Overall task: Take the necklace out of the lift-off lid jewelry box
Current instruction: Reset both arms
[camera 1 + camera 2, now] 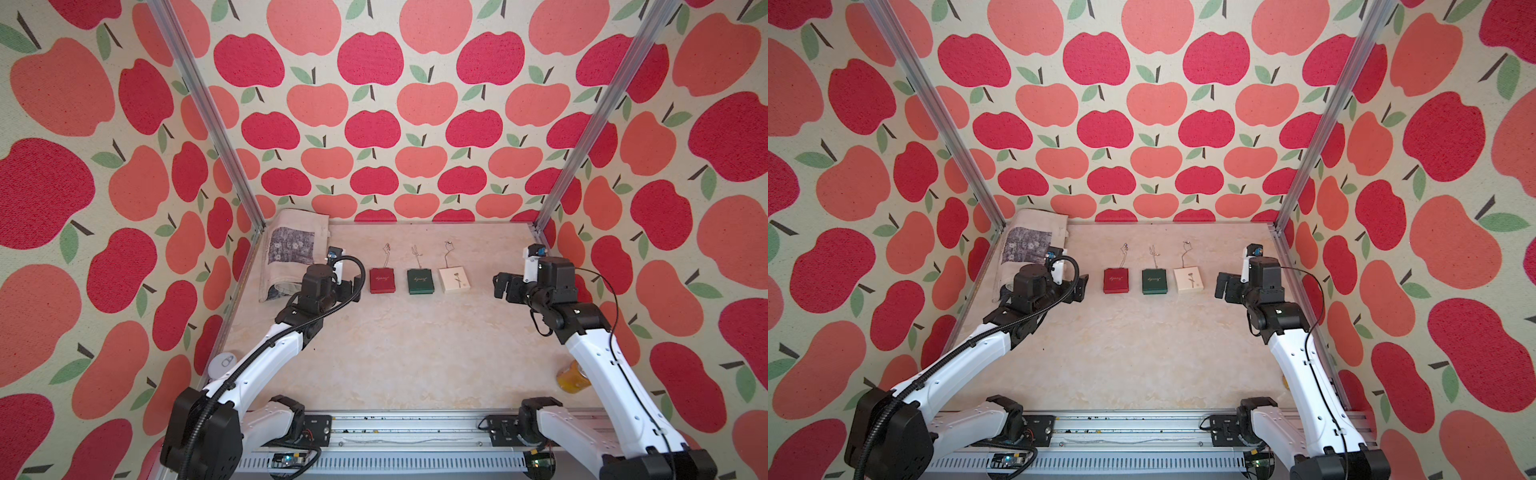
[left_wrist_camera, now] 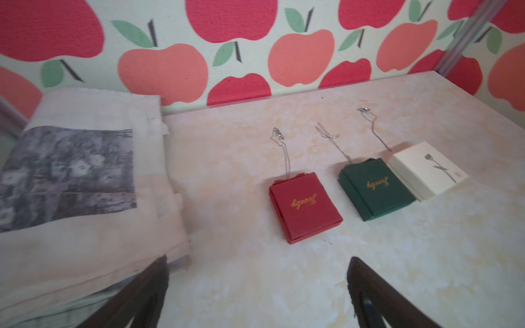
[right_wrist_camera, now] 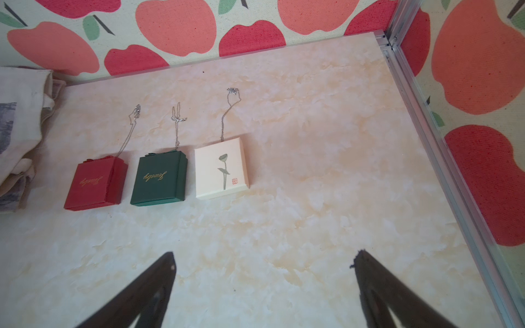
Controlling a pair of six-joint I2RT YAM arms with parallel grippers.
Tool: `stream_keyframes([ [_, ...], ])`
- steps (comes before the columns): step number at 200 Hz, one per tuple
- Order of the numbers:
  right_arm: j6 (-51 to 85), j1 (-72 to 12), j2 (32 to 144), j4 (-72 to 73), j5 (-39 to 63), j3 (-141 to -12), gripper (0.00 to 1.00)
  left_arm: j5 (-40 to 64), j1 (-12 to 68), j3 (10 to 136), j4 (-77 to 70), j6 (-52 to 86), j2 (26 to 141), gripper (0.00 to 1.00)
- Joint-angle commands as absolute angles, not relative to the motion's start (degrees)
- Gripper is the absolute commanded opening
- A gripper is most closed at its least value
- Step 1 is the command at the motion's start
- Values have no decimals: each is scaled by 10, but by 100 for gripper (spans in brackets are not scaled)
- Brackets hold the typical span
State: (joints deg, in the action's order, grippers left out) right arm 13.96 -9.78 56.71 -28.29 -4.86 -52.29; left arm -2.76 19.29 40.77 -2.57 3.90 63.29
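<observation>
Nearest, the left gripper and right gripper hover above the table, jaws spread wide, grasping nothing. Beyond them a red box, a green box and a white box stand in a row with their lids on and their insides hidden. The necklace trails from the white box's far edge onto the table.

This is a robotics lab test booth, not a home. Apple-print cloth walls hang on aluminium posts around a marble-look tabletop. Along the tabletop's near edge, a metal rail carries two robot arms.
</observation>
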Motion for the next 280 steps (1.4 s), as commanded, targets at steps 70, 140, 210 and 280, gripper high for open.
stream_keyframes([
  [70, 70, 30, 627, 74, 55, -354, 99, -72, -6, 269, -60, 95, 513, 99],
  [140, 53, 37, 705, 261, 41, -277, 99, -17, -52, 141, -226, 32, 505, 99],
  [210, 49, 37, 793, 340, 54, -269, 99, 35, -87, 140, -347, 29, 642, 99],
  [280, 43, 37, 823, 400, 53, -249, 99, 87, -91, 206, -399, 14, 769, 99],
])
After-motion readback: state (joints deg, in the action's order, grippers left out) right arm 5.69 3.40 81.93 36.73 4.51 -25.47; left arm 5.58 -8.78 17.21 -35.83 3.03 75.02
